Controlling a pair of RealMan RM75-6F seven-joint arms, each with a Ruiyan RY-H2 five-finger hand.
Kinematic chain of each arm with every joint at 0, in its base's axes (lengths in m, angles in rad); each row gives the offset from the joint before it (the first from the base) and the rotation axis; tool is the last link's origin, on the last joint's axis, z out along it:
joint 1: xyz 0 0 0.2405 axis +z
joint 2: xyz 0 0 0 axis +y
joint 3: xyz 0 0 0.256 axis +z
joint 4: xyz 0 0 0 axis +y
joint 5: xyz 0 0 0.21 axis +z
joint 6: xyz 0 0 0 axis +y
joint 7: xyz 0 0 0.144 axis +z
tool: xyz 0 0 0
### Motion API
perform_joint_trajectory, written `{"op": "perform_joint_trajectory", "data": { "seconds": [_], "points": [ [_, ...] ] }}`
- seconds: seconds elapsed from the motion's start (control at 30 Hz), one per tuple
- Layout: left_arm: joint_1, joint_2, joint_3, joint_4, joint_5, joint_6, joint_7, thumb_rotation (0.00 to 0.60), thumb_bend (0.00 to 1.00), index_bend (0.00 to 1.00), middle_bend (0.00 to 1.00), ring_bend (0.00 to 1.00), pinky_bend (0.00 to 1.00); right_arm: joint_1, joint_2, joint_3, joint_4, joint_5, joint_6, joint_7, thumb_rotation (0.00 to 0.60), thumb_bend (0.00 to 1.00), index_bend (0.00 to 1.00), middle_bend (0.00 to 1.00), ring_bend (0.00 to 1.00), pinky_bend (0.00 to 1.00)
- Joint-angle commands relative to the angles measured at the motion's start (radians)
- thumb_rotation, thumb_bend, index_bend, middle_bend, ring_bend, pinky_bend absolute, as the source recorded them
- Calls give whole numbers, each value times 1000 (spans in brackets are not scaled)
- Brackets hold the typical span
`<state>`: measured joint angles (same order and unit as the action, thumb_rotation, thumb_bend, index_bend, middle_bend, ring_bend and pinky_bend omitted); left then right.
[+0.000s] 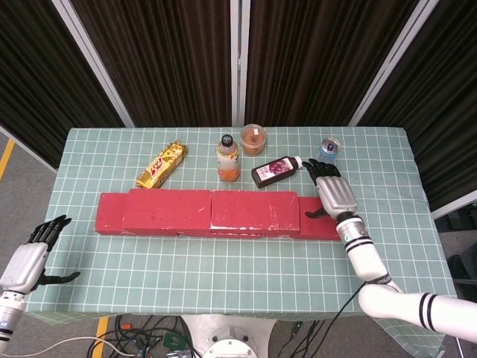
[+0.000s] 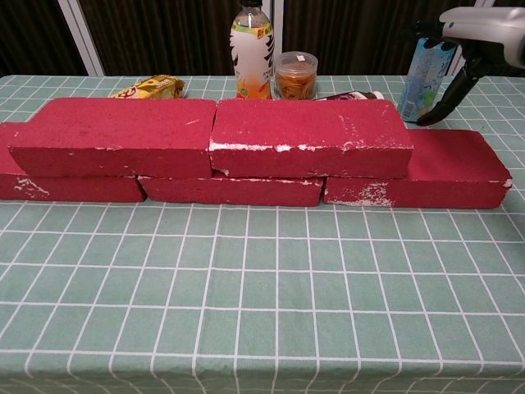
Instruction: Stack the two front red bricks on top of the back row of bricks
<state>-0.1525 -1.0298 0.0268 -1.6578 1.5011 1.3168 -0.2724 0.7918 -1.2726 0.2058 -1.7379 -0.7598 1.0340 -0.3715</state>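
Likely a lab: dark curtains, loose cables, yellow floor tape.

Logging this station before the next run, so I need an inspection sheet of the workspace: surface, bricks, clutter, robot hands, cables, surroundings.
Surface: table with green checked cloth.
Job's things: two upper bricks lie on the lower row; stack looks done.
Clutter: snack bar, juice bottle, cup, dark bottle, can, all behind the bricks.
Robot hands: right hand open above the row's right end; left hand open, over the table's left edge.
Cables: bundle on the floor below the front edge.
Surroundings: dark curtains behind.
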Motion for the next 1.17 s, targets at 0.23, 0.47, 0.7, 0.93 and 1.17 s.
{"op": "perform_joint_trajectory", "data": {
  "seconds": [0.23,0.47,0.7,0.93,1.17],
  "points": [
    [14,6,-21,-19,-13,44,30,600,46,32,0,0,0,-265,216,-136,-178,-470,245,225,600,0,0,0,0,0],
    [29,-27,-55,4,-41,101,90,600,26,32,0,0,0,-441,265,-249,-98,-701,418,329,600,0,0,0,0,0],
    [69,-43,-72,19,-57,178,118,600,20,32,0,0,0,-579,231,-307,19,-750,515,338,600,0,0,0,0,0],
    [109,-68,-66,54,-53,232,131,600,20,30,0,0,0,-625,173,-298,105,-747,515,350,600,0,0,0,0,0],
    [121,-73,-53,71,-39,228,118,600,20,30,0,0,0,-640,147,-276,119,-757,506,344,600,0,0,0,0,0]
  ]
}}
